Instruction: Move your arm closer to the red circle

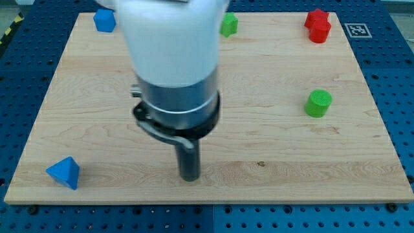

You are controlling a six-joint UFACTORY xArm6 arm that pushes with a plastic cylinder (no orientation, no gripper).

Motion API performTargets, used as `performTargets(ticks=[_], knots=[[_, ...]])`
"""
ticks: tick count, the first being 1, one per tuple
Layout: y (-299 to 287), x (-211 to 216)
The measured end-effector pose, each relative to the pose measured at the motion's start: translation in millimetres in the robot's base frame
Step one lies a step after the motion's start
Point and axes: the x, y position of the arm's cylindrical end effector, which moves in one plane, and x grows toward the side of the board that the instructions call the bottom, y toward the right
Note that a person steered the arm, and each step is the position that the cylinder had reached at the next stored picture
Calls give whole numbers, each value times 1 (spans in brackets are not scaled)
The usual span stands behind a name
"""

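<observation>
Two red blocks sit touching at the view's top right corner of the wooden board (362, 149): a star-like red block (317, 17) and, just below it, the red circle (319, 32), a short cylinder seen partly from the side. Which of the pair is the round one is my reading of the outlines; they overlap and the edges are small.

My tip (190, 177) rests on the board near the view's bottom, slightly left of centre. I carry no claw at all, only the dark rod, so there is nothing to open, close or hold.

Key relation: the red circle lies up and to the view's right of my tip, well apart, on a long diagonal across the board.

Along the way, the green cylinder (318, 103) stands at the right, below the red pair and near that diagonal. I judge a straight line may pass just left of it.

Elsewhere: green block (228, 24) at top centre, partly behind my arm; blue block (104, 20) top left; blue triangular block (64, 173) bottom left. None touches my tip.
</observation>
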Motion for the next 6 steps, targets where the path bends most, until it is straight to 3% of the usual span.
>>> performTargets(ticks=[1,2,5,6], knots=[[44,0],[70,-29],[80,-197],[86,-225]])
